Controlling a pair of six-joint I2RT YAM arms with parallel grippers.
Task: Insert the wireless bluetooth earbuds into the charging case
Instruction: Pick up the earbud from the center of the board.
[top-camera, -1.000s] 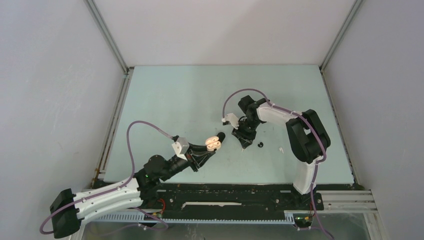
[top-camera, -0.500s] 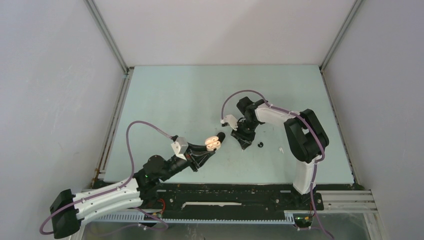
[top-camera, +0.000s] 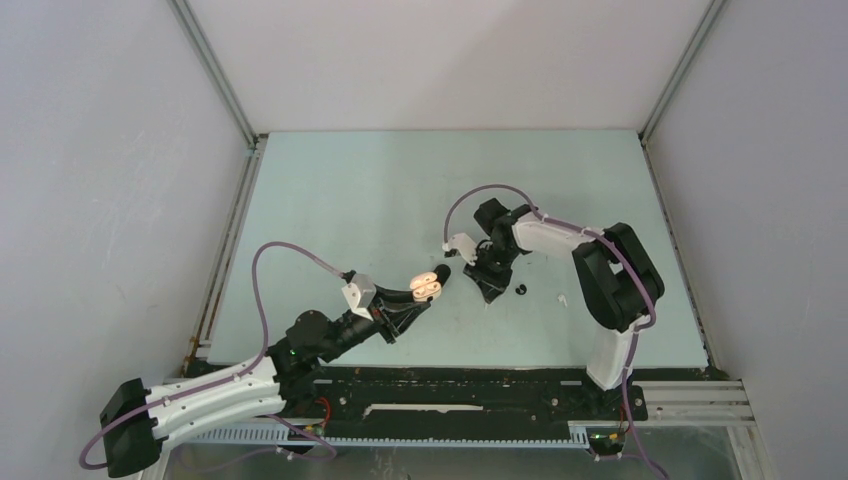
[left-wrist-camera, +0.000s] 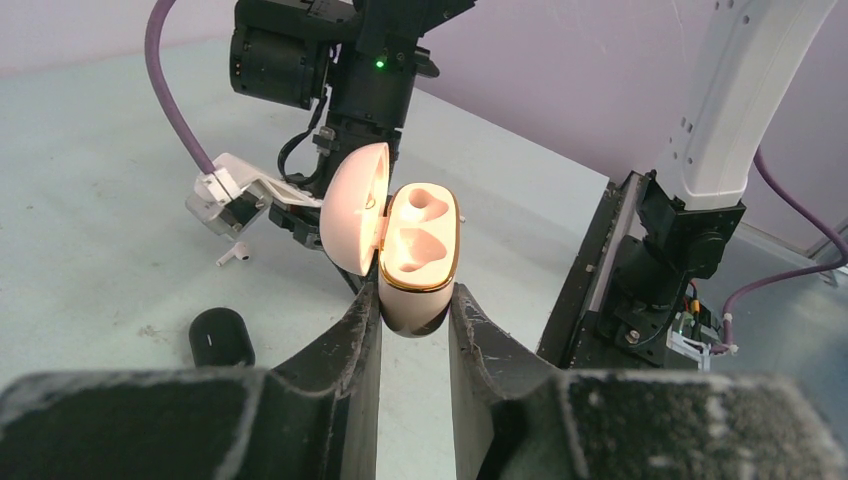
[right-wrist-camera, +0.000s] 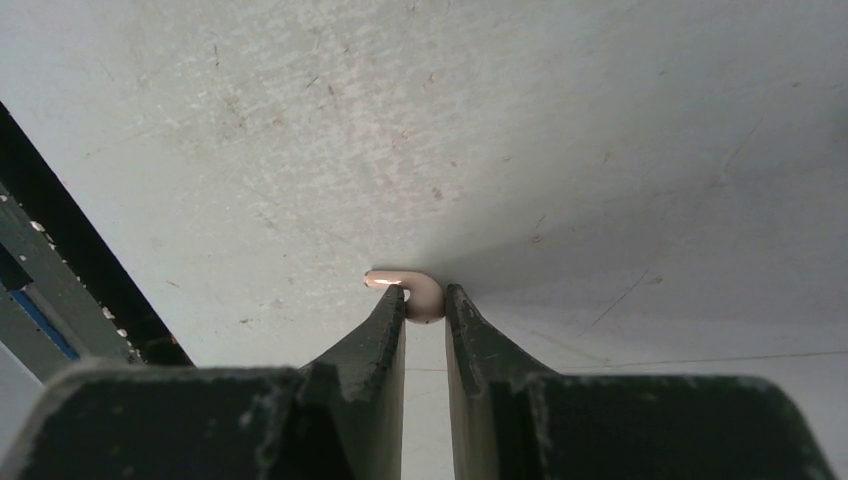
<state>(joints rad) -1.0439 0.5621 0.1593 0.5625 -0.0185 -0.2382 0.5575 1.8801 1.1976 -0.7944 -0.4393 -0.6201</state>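
My left gripper (left-wrist-camera: 415, 305) is shut on the base of the white charging case (left-wrist-camera: 420, 250). The case has a gold rim, its lid stands open and both sockets are empty. It is held above the table at mid-front (top-camera: 428, 287). My right gripper (right-wrist-camera: 425, 300) points down at the table just right of the case (top-camera: 487, 292). Both of its fingertips press on the head of a white earbud (right-wrist-camera: 420, 296), whose stem sticks out to the front. Another white earbud (left-wrist-camera: 234, 256) lies on the table right of the case.
A black rounded case (left-wrist-camera: 221, 338) lies on the table near the held case (top-camera: 443, 272). A small black piece (top-camera: 520, 290) and a small white piece (top-camera: 562, 300) lie right of my right gripper. The right arm's base (top-camera: 610, 355) stands at the front right.
My right gripper's jaws have narrowed onto the white earbud and its wrist has shifted slightly. The left arm and the case have not moved.
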